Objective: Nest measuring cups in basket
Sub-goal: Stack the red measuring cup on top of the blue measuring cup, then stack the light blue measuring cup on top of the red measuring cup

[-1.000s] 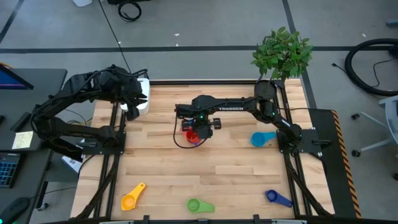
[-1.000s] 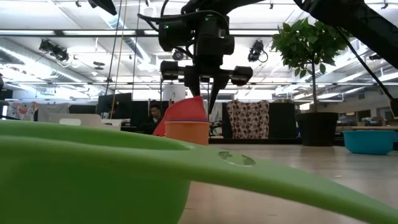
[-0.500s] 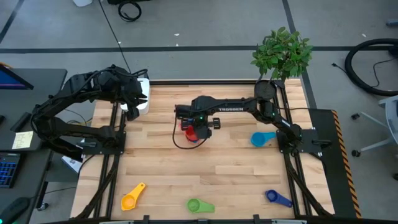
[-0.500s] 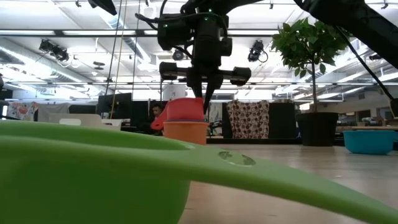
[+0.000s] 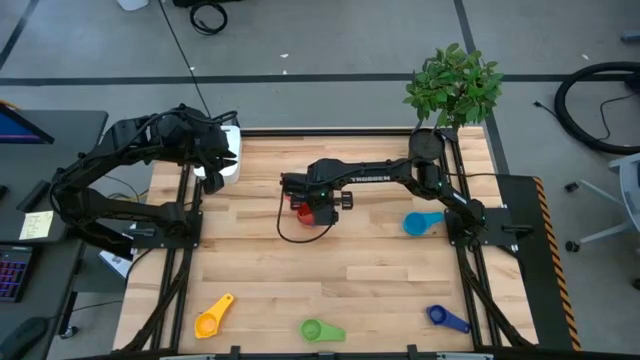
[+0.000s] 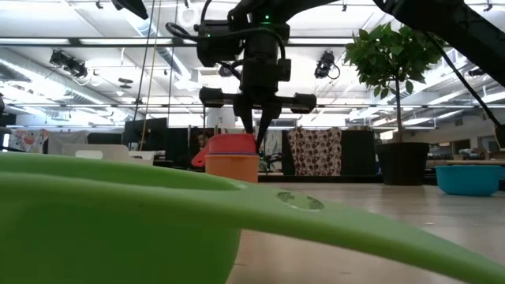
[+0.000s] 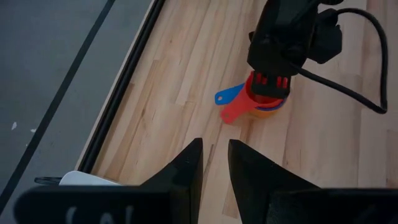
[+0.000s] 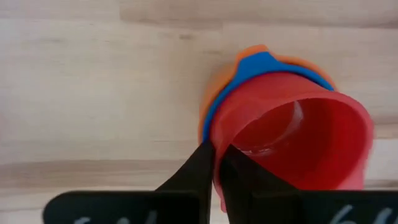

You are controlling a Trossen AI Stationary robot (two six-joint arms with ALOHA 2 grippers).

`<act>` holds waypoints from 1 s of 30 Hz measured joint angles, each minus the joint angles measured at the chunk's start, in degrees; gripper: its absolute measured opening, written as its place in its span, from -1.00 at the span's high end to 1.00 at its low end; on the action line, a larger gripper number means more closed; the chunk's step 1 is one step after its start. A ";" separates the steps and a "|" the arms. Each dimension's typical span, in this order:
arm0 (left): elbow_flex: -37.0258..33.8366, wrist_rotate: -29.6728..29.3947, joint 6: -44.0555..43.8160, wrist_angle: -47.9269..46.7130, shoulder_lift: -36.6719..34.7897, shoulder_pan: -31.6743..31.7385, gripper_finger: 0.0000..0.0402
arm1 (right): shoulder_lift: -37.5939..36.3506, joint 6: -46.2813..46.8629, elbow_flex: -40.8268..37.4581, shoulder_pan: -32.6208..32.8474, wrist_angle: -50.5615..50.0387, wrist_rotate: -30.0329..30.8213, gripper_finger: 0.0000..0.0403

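Now | right arm reaches mid-table, fingers [image 8: 214, 163] pinching red cup [image 8: 292, 140] rim | left arm folded back, fingers [image 7: 211, 168] narrowly apart

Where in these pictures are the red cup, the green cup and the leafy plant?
red cup [image 8: 292, 140]: right wrist view, inside of its bowl.
green cup [image 5: 311, 329]: high view, round bowl, near the table's front edge.
leafy plant [image 5: 453, 82]: high view, middle of the foliage, at the table's far right corner.

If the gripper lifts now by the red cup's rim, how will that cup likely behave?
The red cup looks like thin rigid plastic, so probably light and stiff. The right gripper pinches only its rim, so it may tilt. It sits nested in the blue cup and orange cup, which might lift along.
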 joint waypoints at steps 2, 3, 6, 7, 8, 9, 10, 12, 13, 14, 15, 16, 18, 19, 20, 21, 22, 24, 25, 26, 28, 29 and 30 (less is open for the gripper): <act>0.00 0.00 0.00 -0.01 0.00 0.01 0.59 | 0.00 0.03 -0.08 0.00 0.23 1.33 0.74; 0.00 0.00 0.00 0.00 0.00 0.00 0.59 | 0.00 0.21 -0.08 -0.01 0.50 1.45 0.73; 0.00 0.00 0.00 -0.01 0.00 0.01 0.59 | 0.00 1.73 -0.08 0.00 0.74 1.54 0.70; 0.00 0.00 0.00 -0.01 0.00 -0.01 0.59 | 0.00 2.33 -0.08 0.00 0.77 1.68 0.69; 0.00 0.00 0.00 0.00 0.00 0.00 0.59 | 0.00 3.00 -0.08 0.00 0.79 2.35 0.69; 0.00 0.00 0.00 -0.02 0.00 -0.01 0.59 | 0.00 3.48 -0.08 0.00 0.84 3.17 0.69; 0.00 0.00 0.00 -0.02 0.00 0.01 0.59 | 0.00 3.70 -0.08 0.00 0.96 4.16 0.69; 0.00 0.00 0.00 -0.02 0.00 0.01 0.59 | 0.00 4.51 -0.07 0.00 0.95 5.82 0.68; 0.00 0.00 0.00 -0.02 0.00 0.01 0.59 | 0.00 4.90 0.06 0.00 0.77 6.10 0.68; 0.00 0.00 0.00 -0.03 0.00 0.00 0.59 | 0.00 5.12 0.16 0.00 0.73 6.16 0.68; 0.00 0.00 0.00 -0.02 0.00 0.01 0.59 | -0.01 5.12 0.20 0.00 0.76 6.16 0.68; 0.00 0.00 0.00 -0.04 0.00 0.01 0.59 | -0.18 5.11 0.20 0.00 0.63 6.13 0.68; 0.00 0.00 0.00 -0.08 0.00 -0.01 0.59 | -0.37 5.13 0.20 0.06 0.35 5.80 0.68; 0.00 0.00 0.00 -0.13 0.00 0.01 0.59 | -0.71 5.13 0.22 0.11 0.23 5.79 0.68; 0.00 0.00 0.00 -0.23 0.00 -0.01 0.59 | -1.10 5.08 0.22 0.20 -0.35 5.80 0.68; 0.00 0.00 0.00 -0.40 0.00 0.00 0.59 | -1.40 4.99 0.21 0.32 -0.83 5.79 0.68; 0.00 0.00 0.00 -0.55 0.00 0.01 0.59 | -1.88 5.04 0.22 0.41 -1.05 5.72 0.68; 0.00 0.00 0.00 -0.55 0.00 0.00 0.59 | -2.47 5.22 0.22 0.65 -1.86 5.65 0.68; 0.00 0.00 0.00 -0.57 0.00 -0.01 0.59 | -3.04 5.64 0.21 0.72 -2.14 5.66 0.68; 0.00 0.00 0.00 -0.65 0.00 -0.01 0.59 | -3.44 6.31 0.20 0.82 -2.58 5.64 0.68; 0.00 0.00 0.00 -1.28 0.00 0.01 0.59 | -4.82 8.41 0.22 1.06 -3.05 5.73 0.68; 0.00 0.00 -0.01 -1.67 0.00 0.01 0.59 | -5.44 9.68 0.22 1.21 -3.44 6.15 0.68; 0.00 0.00 -0.12 -2.18 0.00 0.01 0.59 | -6.29 10.87 0.22 1.34 -3.63 6.92 0.69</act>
